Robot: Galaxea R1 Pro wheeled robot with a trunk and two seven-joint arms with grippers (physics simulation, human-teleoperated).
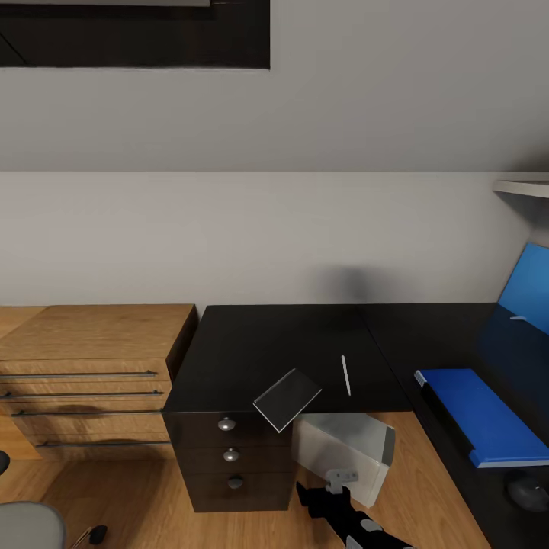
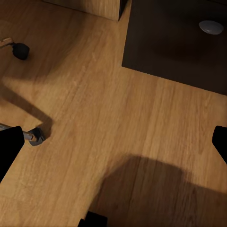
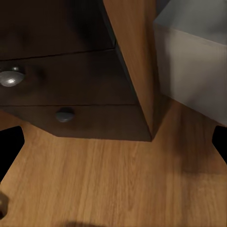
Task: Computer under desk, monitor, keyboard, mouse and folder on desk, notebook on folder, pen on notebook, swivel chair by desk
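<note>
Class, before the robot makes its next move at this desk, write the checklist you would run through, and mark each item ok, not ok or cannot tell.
1. Folder on the desk: ok.
2. Notebook stacked on the folder: not ok; it sits at the desk's front edge, overhanging, apart from the folder.
3. Pen on the notebook: not ok; it lies on the bare desk beside it.
4. Computer under the desk: ok.
5. Left pincer and right pincer open and empty: ok.

Head high — wrists low, near drawers (image 3: 66, 80)
</note>
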